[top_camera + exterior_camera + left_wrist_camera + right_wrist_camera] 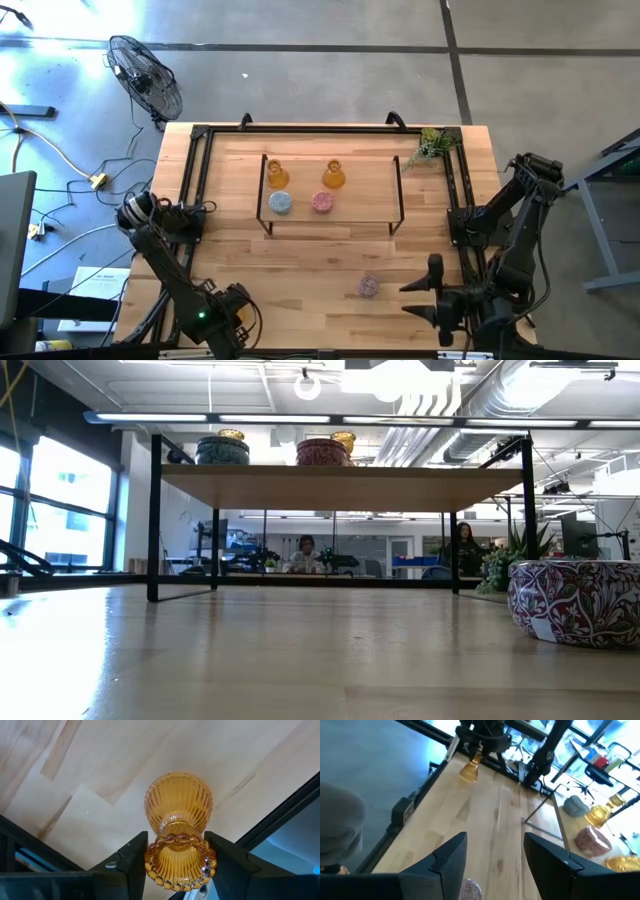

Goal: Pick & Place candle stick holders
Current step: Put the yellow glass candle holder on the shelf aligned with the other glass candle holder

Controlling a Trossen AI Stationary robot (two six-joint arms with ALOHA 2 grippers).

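Left pincer point(176, 865) gripping an amber holder point(179, 830) at the table's point(300, 270) 7 o'clock corner.
On the shelf point(333, 205) toward 12 o'clock, two amber holders point(277, 174) are sitting behind blue point(281, 203) and pink point(322, 202) ones; the right pincer point(492, 857) is waiting half open at 5 o'clock, beside the purple holder point(368, 287).

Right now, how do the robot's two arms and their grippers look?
Both arms are dark, nearly black, built of jointed segments. The left arm shows a small green light near its wrist, and black cables hang at its base. The right gripper has two flat, angular black fingers. The left gripper has similar black fingers.
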